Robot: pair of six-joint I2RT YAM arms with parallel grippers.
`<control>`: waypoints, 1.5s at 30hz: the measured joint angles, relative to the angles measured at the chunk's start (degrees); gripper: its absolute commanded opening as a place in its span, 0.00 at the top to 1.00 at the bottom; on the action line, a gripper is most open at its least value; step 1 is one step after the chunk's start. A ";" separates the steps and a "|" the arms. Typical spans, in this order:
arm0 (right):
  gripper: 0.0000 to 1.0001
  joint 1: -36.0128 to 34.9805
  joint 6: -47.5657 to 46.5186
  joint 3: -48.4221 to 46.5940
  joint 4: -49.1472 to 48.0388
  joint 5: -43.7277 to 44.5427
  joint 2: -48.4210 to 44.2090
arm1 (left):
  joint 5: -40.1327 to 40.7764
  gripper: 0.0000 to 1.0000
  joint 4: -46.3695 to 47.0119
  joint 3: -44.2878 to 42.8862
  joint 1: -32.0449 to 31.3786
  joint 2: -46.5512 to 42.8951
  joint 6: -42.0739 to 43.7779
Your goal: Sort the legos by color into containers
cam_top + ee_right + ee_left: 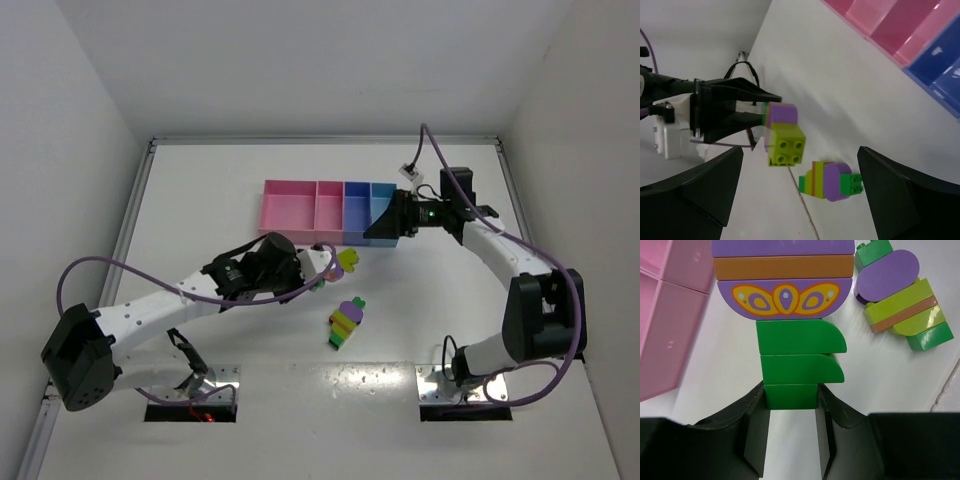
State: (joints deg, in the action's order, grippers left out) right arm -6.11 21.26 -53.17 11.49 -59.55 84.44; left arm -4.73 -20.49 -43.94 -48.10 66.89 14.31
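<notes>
My left gripper [318,274] is shut on the dark green base brick [791,396] of a tall lego clump [785,295] of green, purple and orange bricks, topped by a yellow-green brick [347,260]. The right wrist view shows this clump [784,134] held out from the left gripper [735,112]. A second clump [346,321] of green, yellow-green, orange and purple lies on the table; it also shows in the left wrist view [902,305] and right wrist view [832,181]. My right gripper [392,226] is open and empty at the front of the light blue bin [382,200].
The joined bins stand in a row at the back: wide pink [288,210], narrow pink [329,208], blue [357,210], light blue. The pink bin's wall [665,335] is close behind the held clump. The bins also show in the right wrist view [900,30].
</notes>
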 measured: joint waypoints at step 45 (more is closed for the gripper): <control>1.00 -0.13 -27.02 -5.18 30.34 -2.93 8.96 | 2.29 0.90 -5.81 3.17 -3.48 1.31 3.02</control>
State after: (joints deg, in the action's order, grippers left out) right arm -6.24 -5.76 -58.35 41.82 -62.48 93.41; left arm -2.44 -26.30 -40.77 -51.57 68.20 17.32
